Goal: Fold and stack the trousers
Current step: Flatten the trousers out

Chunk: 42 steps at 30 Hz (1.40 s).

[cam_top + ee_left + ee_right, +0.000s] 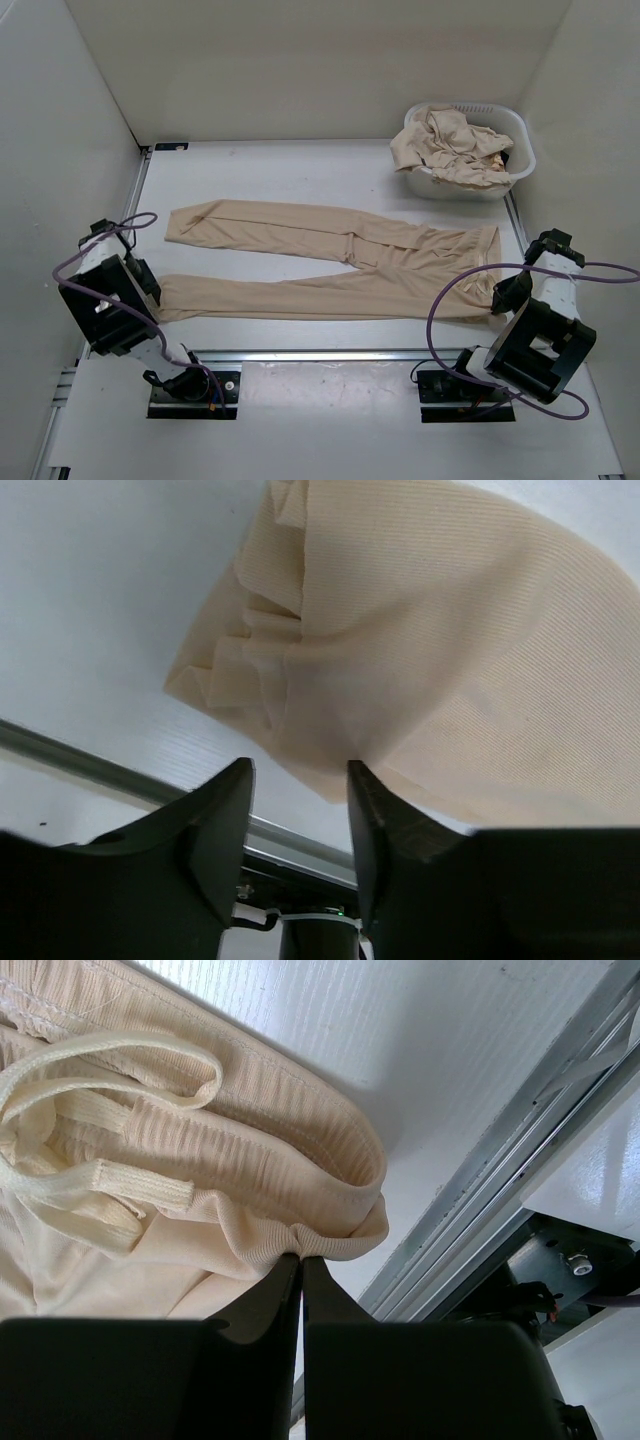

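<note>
At the near-left end of the beige trousers (330, 265) I had the left gripper (300, 770) with its jaws parted, the near leg's cuff (250, 670) right at its fingertips. At their near-right end the right gripper (301, 1257) was pinched closed on the waistband (300, 1160) edge. The trousers lay flat on the white table (300, 165), legs pointing left. Beyond their waist end stood a white laundry basket (527, 140) holding crumpled beige clothes (450, 145).
</note>
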### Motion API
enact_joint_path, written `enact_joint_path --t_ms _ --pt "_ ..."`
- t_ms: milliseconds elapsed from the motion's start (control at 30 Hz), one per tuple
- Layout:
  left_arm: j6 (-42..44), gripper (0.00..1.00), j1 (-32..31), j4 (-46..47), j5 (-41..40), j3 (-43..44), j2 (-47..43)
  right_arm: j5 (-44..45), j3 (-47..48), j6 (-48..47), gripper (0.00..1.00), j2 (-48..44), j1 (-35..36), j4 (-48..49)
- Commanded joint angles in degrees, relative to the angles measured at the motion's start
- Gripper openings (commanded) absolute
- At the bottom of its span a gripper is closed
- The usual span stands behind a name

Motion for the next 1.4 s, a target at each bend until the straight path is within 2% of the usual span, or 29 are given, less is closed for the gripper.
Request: enact_joint_path --t_ms 0,133,200,233,267,333,567,767,900,1000,1133,1167,1200,1233,1333,1367 --pt "0.0 0.52 -0.6 2.2 1.8 -1.3 1.8 0.1 0.5 -0.5 0.0 0.7 -0.2 0.7" --pt "0.0 0.5 -1.6 3.4 -0.8 -2.3 3.5 -0.5 1.0 -0.5 0.0 0.7 -0.2 0.7" --pt "0.0 0.45 -1.6 4.1 -1.4 -2.9 4.1 -0.5 1.0 -0.5 0.0 0.7 -0.2 0.7" --pt "0.0 0.39 -2.1 4.1 -1.9 -2.9 4.1 -0.5 1.0 -0.5 0.0 0.7 -0.2 0.7" --pt "0.0 0.26 -2.1 4.1 -1.9 -2.9 4.1 -0.5 1.0 -0.5 0.0 0.7 -0.2 0.7" --pt "0.0 0.14 -2.1 4.1 -2.5 -2.3 3.0 -0.5 1.0 -0.5 0.0 0.7 -0.2 0.7" --pt "0.0 0.14 -2.8 4.1 -6.1 -1.8 -2.1 -0.5 1.0 -0.5 0.0 0.7 -0.2 0.7" --pt "0.0 0.14 -2.8 0.4 -6.9 6.6 -3.6 -0.5 1.0 -0.5 0.0 0.1 -0.2 0.2" --pt "0.0 0.14 -2.8 -0.1 -6.9 11.5 -1.3 0.1 1.0 -1.0 0.0 0.1 -0.2 0.2" --pt "0.0 0.25 -2.8 -3.3 -4.6 16.1 2.6 0.1 1.0 -1.0 0.0 -0.4 -0.2 0.2" --pt "0.0 0.32 -2.8 -4.0 -2.8 16.9 7.1 0.1 1.0 -1.5 0.0 -0.9 -0.2 0.2" --pt "0.0 0.32 -2.8 -4.0 -1.4 16.9 7.8 0.6 1.0 -1.5 0.0 -0.9 -0.2 0.2" --pt "0.0 0.2 -2.8 -4.0 -0.8 16.9 8.4 0.6 1.0 -1.5 0.0 -0.9 -0.2 0.2" --pt "0.0 0.14 -2.8 -3.4 -0.8 16.9 9.0 0.6 1.0 -1.5 0.0 -0.9 -0.2 0.2" --pt "0.0 0.14 -2.8 -2.8 -0.2 16.4 9.5 0.6 1.0 -1.5 0.0 -0.9 -0.2 0.2" --pt "0.0 0.17 -2.8 -2.8 -0.2 16.4 9.5 0.6 1.0 -1.5 0.0 -0.9 -0.2 0.2"
